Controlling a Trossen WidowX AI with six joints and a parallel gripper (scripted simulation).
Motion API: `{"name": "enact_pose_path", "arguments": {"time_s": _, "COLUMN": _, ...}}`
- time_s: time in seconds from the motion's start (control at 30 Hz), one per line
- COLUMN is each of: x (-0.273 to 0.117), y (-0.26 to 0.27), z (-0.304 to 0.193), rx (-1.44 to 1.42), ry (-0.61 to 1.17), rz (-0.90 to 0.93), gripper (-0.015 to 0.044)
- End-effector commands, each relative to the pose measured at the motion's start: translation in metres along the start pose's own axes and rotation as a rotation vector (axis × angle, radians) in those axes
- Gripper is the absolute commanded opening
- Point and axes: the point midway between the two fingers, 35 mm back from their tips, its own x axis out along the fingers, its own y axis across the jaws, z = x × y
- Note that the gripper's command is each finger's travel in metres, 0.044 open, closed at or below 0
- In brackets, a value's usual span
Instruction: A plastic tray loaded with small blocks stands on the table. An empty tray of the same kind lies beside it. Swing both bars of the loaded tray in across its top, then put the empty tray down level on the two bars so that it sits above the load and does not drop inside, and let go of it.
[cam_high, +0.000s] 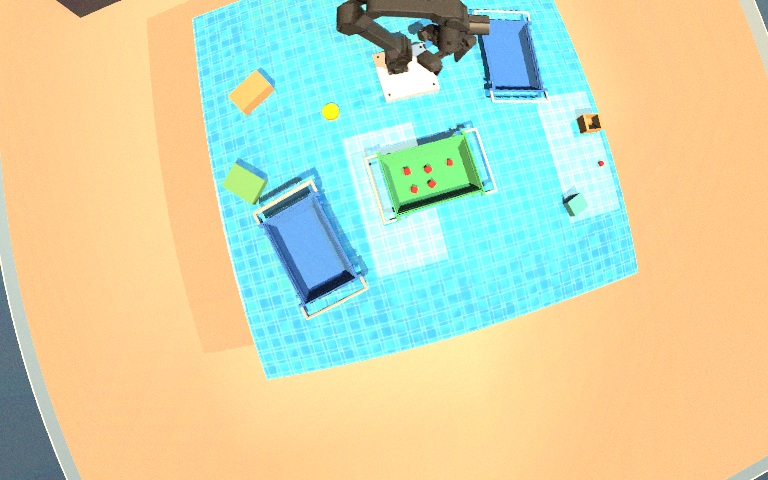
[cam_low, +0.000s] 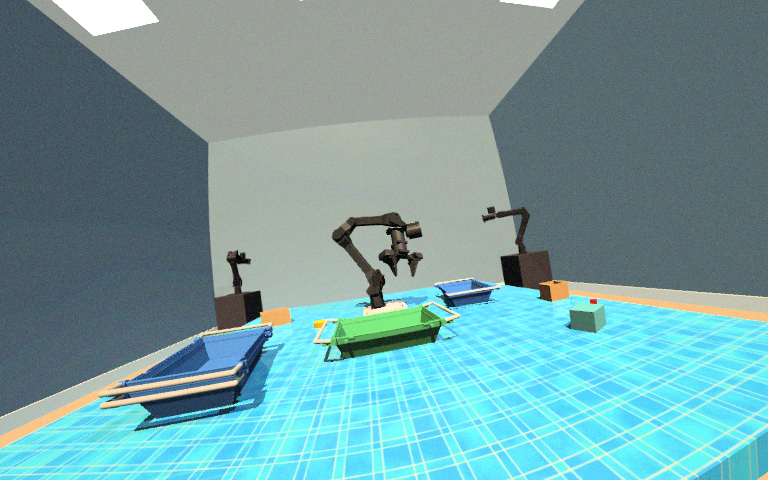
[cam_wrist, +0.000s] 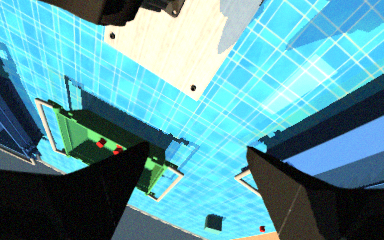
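Left blue tray (cam_high: 287, 263) (cam_low: 186, 401) (cam_wrist: 15, 105): doubled bars at near end, maybe a nested pair; lifting could drag both. Green tray (cam_high: 441, 199) (cam_low: 390, 341) (cam_wrist: 115, 130) mid-table, red blocks (cam_high: 427, 168) (cam_wrist: 117, 149) inside, both bars out. Half-swung bar = tray drops in. Off-axis push could skid it. Gripper (cam_high: 448, 59) (cam_low: 404, 275) (cam_wrist: 197, 149) high, nearly wide open, holding nothing. Right blue tray (cam_high: 529, 56) (cam_low: 468, 296) (cam_wrist: 350, 145): also empty, wrong-pick risk.

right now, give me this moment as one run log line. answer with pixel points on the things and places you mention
gripper (cam_high: 465, 49) (cam_low: 403, 274) (cam_wrist: 197, 149) open | green plastic tray (cam_high: 474, 159) (cam_low: 390, 333) (cam_wrist: 75, 135) loaded with small red blocks | both cream bars swung outward
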Motion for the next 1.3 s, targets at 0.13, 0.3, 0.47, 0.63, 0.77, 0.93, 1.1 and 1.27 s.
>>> {"name": "enact_pose_path", "arguments": {"time_s": 0.13, "x": 0.0, "y": 0.0, "z": 0.0, "rx": 0.0, "ry": 0.0, "rz": 0.0, "gripper": 0.0269}}
{"name": "enact_pose_path", "arguments": {"time_s": 0.3, "x": -0.001, "y": -0.002, "z": -0.007, "rx": 0.122, "ry": -0.018, "rz": -0.001, "gripper": 0.0138}}
{"name": "enact_pose_path", "arguments": {"time_s": 0.47, "x": -0.002, "y": -0.009, "z": -0.046, "rx": 0.721, "ry": -0.092, "rz": 0.017, "gripper": 0.0086}}
{"name": "enact_pose_path", "arguments": {"time_s": 0.63, "x": 0.008, "y": -0.01, "z": -0.097, "rx": 1.34, "ry": -0.168, "rz": 0.071, "gripper": 0.0086}}
{"name": "enact_pose_path", "arguments": {"time_s": 0.77, "x": 0.025, "y": -0.002, "z": -0.137, "rx": 1.807, "ry": -0.222, "rz": 0.134, "gripper": 0.0086}}
{"name": "enact_pose_path", "arguments": {"time_s": 0.93, "x": 0.043, "y": 0.009, "z": -0.169, "rx": 2.218, "ry": -0.239, "rz": 0.202, "gripper": 0.0086}}
{"name": "enact_pose_path", "arguments": {"time_s": 1.1, "x": 0.064, "y": 0.023, "z": -0.197, "rx": 2.607, "ry": -0.245, "rz": 0.279, "gripper": 0.0086}}
{"name": "enact_pose_path", "arguments": {"time_s": 1.27, "x": 0.088, "y": 0.042, "z": -0.222, "rx": 2.983, "ry": -0.241, "rz": 0.37, "gripper": 0.0086}}
